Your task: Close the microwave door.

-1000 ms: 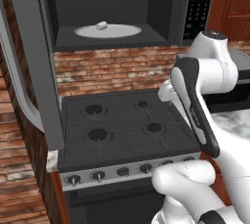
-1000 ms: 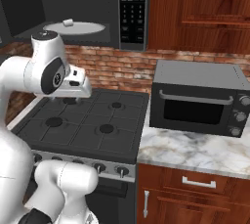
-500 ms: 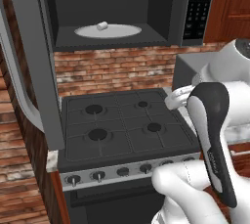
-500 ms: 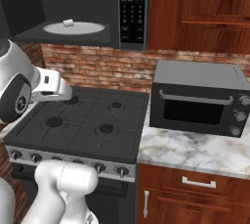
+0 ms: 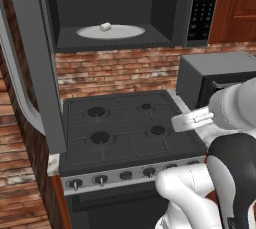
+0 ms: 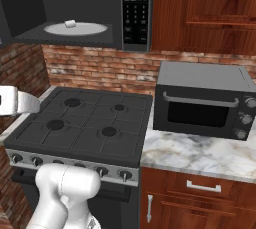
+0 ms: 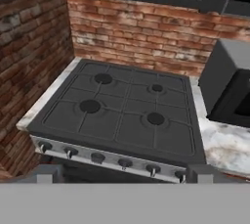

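Gripper point(image 7: 122, 176) is sitting low in the hand view, its two dark finger tips barely rising at the bottom edge, standing apart with nothing between them; it is looking down over the stove point(image 7: 122, 115) from the front, well clear of anything it must push. Outward from there, the microwave point(image 5: 120, 8) is hanging above the stove's back edge, its cavity showing and the white turntable point(image 5: 111, 31) carrying a small pale lump; the keypad strip point(image 6: 136, 10) is running down its right side. The microwave door point(image 5: 35, 63) is standing swung wide open at the left edge of the cavity, its curved bar handle point(image 5: 15, 83) facing outward to the left. By these pictures the closing is not yet begun; the reach to the door's outer face and the whole swing shut are remaining. The smaller oven point(image 6: 205, 100) is resting on the counter's right stretch, apart from the work.
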